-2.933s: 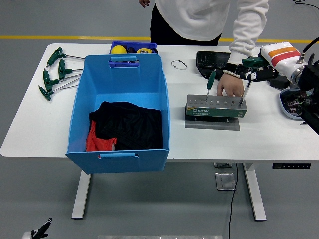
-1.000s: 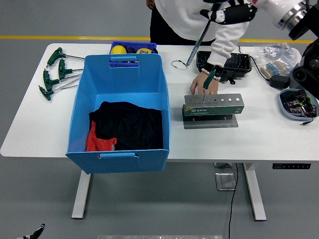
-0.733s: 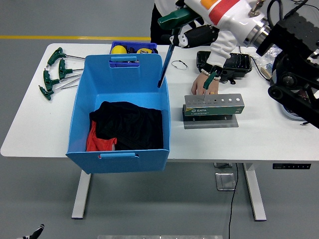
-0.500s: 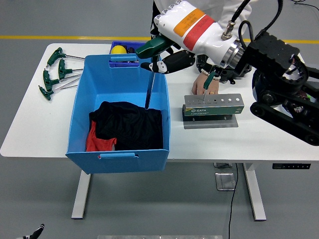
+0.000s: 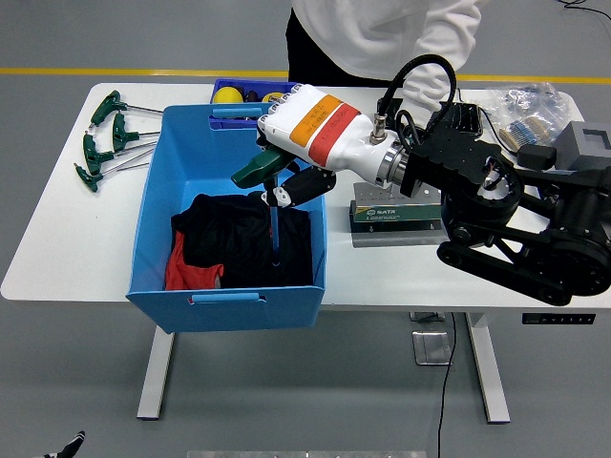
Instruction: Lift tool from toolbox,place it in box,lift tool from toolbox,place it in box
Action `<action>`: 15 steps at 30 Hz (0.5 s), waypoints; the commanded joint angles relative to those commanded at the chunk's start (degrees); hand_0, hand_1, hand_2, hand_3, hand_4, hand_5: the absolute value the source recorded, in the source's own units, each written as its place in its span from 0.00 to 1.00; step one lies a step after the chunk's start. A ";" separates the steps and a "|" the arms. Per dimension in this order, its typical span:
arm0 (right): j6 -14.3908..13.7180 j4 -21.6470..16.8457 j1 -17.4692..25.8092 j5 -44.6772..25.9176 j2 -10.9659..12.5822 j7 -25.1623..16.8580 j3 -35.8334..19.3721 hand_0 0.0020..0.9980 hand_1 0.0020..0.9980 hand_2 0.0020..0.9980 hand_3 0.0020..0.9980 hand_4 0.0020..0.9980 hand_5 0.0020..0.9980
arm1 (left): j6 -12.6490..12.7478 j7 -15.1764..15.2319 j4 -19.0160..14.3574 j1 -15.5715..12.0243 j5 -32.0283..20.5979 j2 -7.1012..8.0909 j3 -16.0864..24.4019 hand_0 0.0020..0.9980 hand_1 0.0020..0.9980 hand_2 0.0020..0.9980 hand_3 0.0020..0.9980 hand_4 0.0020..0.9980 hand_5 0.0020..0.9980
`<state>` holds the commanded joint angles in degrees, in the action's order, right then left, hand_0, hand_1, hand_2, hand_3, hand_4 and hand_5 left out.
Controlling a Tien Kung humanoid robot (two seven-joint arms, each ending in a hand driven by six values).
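My right hand (image 5: 282, 186) is shut on a green-handled T-handle tool (image 5: 260, 170). Its metal shaft hangs down inside the blue box (image 5: 229, 124), over the black cloth (image 5: 243, 239) lying in it. The right arm reaches across from the right and covers part of the grey tool stand (image 5: 391, 212) on the table. Whether a tool still stands in the stand is hidden by the arm. The left hand is mostly out of view.
Several green T-handle tools (image 5: 103, 138) lie at the table's far left. A small blue bin (image 5: 250, 93) sits behind the box. A black tray (image 5: 456, 116) and a plastic bag (image 5: 520, 110) are at the back right. A person (image 5: 382, 33) stands at the far side.
My right hand has swung left and up with the tool, from the stand to above the box. The arm now hides the person's hand and part of the stand.
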<state>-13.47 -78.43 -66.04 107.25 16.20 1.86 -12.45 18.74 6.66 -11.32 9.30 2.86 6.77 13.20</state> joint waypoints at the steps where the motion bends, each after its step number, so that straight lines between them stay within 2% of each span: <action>1: 0.45 0.07 -0.06 -0.12 -0.22 0.07 0.45 0.00 0.00 0.06 0.05 0.83 0.57 | 0.00 -0.08 0.00 -0.03 0.32 0.04 0.19 0.76 0.68 0.74 0.72 0.77 0.71; 4: 1.91 0.28 -0.25 -0.31 -1.07 0.11 1.43 0.00 0.00 0.06 0.05 0.83 0.57 | 0.02 -0.38 0.01 -0.08 1.38 0.10 0.83 0.76 0.68 0.74 0.72 0.77 0.71; 5: 2.34 0.36 -0.32 -0.29 -1.31 0.05 1.61 0.10 0.08 0.18 0.19 0.85 0.57 | 0.02 -0.45 0.01 -0.09 1.60 0.13 0.96 0.76 0.68 0.74 0.72 0.77 0.71; 10: 5.00 1.13 -1.12 0.77 -2.39 -1.19 2.40 0.10 0.08 0.18 0.19 0.85 0.57 | 0.00 -0.67 -0.01 -0.16 2.44 0.26 1.45 0.76 0.68 0.74 0.72 0.77 0.71; 11: 5.36 1.32 -1.30 1.08 -2.58 -1.37 2.53 0.32 0.31 0.43 0.44 0.92 0.56 | 0.01 -0.71 -0.01 -0.17 2.58 0.28 1.53 0.76 0.68 0.74 0.72 0.77 0.71; 15: 6.52 2.03 -1.45 1.35 -3.21 -2.24 2.49 0.32 0.31 0.43 0.44 0.92 0.56 | 0.04 -0.80 -0.01 -0.21 3.06 0.36 1.78 0.76 0.68 0.74 0.72 0.77 0.71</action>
<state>-6.95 -76.41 -67.49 108.60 12.99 -0.38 -9.96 18.78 5.86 -11.32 9.10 5.92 7.12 14.98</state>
